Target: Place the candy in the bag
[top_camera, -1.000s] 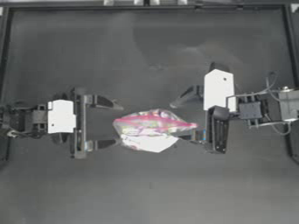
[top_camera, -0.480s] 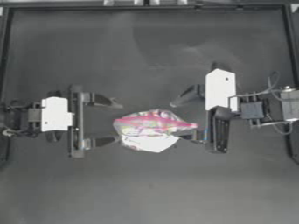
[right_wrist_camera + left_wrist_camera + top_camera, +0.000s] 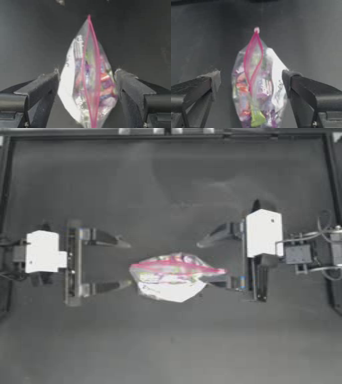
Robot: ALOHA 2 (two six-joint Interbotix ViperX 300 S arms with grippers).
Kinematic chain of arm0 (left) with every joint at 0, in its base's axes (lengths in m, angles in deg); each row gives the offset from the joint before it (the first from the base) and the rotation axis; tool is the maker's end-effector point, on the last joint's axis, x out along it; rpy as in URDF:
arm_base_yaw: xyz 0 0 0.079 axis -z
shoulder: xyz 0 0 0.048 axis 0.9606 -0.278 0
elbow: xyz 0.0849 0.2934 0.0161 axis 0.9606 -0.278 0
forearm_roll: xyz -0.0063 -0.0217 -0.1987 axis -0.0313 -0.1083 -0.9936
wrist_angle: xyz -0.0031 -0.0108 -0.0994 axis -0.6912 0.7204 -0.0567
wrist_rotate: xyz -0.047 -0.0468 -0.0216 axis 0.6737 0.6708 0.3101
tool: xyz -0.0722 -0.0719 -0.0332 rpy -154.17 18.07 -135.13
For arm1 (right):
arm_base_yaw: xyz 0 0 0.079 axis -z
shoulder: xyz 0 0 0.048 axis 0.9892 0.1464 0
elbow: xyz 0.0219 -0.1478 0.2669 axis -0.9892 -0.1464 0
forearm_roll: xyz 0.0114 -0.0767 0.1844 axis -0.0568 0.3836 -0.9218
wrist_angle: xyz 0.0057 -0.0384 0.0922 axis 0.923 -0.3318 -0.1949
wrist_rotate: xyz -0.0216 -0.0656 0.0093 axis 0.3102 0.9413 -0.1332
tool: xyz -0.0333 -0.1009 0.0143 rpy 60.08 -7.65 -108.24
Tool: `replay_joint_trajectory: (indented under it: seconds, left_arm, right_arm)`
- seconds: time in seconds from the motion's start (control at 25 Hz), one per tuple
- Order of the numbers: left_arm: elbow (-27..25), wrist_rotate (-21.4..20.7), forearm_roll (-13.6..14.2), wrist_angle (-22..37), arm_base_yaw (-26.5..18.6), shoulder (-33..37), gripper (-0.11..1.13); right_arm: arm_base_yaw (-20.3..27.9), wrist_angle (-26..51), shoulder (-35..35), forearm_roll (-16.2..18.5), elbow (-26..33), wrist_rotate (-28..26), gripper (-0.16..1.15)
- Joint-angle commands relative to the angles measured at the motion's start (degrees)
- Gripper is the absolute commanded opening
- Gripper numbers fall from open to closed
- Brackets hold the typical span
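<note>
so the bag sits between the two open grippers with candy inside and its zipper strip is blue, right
Not quite: the zipper strip is pink, not blue, as both wrist views show. The rest holds: the bag lies between the open left gripper and open right gripper, with candy inside.

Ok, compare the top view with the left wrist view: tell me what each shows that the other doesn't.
Only the top view shows both arms at once: the left gripper open just left of the bag, the right gripper open at its right end, one jaw near the zipper strip, contact unclear. Only the left wrist view shows the candy as separate coloured pieces inside, and the zipper's two pink tracks parted into a loop. Both show the bag lying on the dark table with the left jaws spread wide and not touching it.
</note>
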Motion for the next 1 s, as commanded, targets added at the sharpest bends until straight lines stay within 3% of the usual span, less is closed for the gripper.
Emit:
replay_joint_trajectory:
  seconds: [0.04,1.0]
  left_arm:
    - [1.1,0.1,-0.2,1.9,-0.1,4.1,1.01]
    - [0.8,-0.3,0.0,8.5,0.4,13.4,1.01]
  right_arm:
    - [0.5,-3.1,-2.4,0.3,-1.1,0.0,0.96]
    - [1.2,-10.4,-12.5,2.3,-9.6,0.3,0.96]
